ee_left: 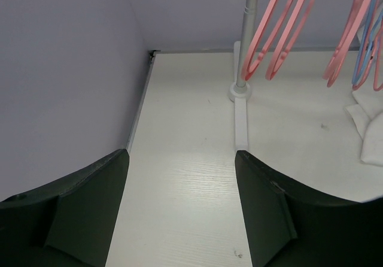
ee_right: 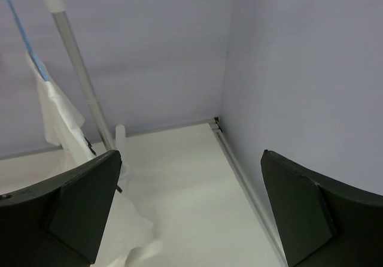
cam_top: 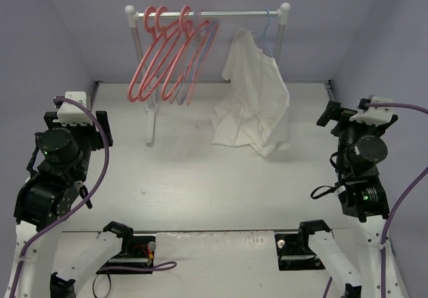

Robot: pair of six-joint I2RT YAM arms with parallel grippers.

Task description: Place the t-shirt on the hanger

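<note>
A white t-shirt point(cam_top: 254, 97) hangs from a thin light-blue hanger point(cam_top: 267, 34) at the right end of the rack rail point(cam_top: 227, 14). Its lower part lies bunched on the table. The hanger's blue wire point(ee_right: 24, 39) and the shirt point(ee_right: 60, 117) show in the right wrist view, and a shirt edge point(ee_left: 368, 129) shows in the left wrist view. My left gripper point(ee_left: 179, 159) is open and empty at the table's left side point(cam_top: 75, 114). My right gripper point(ee_right: 191, 159) is open and empty at the right side point(cam_top: 351, 111). Both are well away from the shirt.
Several thicker pink hangers point(cam_top: 164, 54) hang at the rail's left end, with a thin blue one point(cam_top: 208, 41) among them. The rack's left post and white foot point(ee_left: 241, 111) stand on the table. Walls close the left, back and right point(ee_right: 299, 69).
</note>
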